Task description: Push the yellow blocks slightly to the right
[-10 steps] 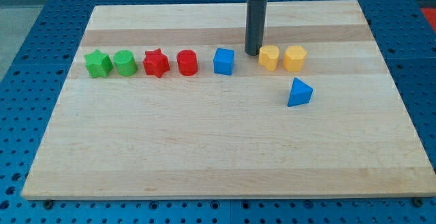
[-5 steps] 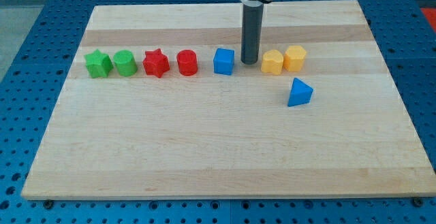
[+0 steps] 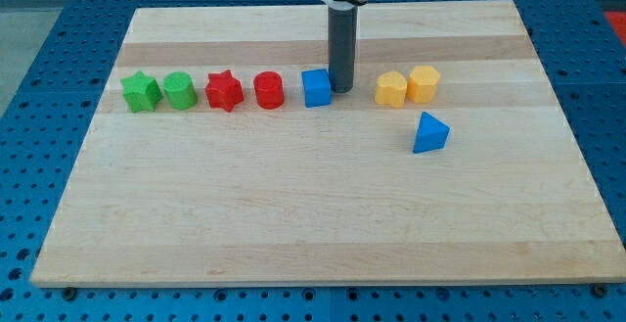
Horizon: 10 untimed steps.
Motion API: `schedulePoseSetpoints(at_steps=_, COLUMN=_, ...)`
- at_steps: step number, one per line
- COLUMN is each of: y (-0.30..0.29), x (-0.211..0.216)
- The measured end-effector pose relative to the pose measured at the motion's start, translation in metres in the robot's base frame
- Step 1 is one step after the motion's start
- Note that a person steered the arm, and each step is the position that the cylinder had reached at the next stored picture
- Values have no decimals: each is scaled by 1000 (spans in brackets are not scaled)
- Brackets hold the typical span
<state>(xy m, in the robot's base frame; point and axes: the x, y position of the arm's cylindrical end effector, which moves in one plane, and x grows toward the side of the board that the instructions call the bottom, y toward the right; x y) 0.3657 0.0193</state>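
Two yellow blocks sit side by side right of the board's middle near the top: the left yellow block [image 3: 391, 89] and the right yellow block [image 3: 424, 83], touching each other. My tip [image 3: 341, 88] stands on the board left of them, right against the blue cube [image 3: 317, 87], with a gap between it and the left yellow block.
A row runs along the view's left: green star [image 3: 141, 92], green cylinder [image 3: 179, 90], red star [image 3: 224, 91], red cylinder [image 3: 269, 90]. A blue triangular block [image 3: 429, 132] lies below the yellow blocks. The wooden board [image 3: 323, 224] sits on a blue perforated table.
My tip moved left, away from the yellow blocks, to the blue cube's right side. The left yellow block shifted slightly down and right early on; the cube nudged slightly left.
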Motion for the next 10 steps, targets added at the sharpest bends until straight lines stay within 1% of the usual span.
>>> schedulePoseSetpoints(at_steps=10, y=0, x=10)
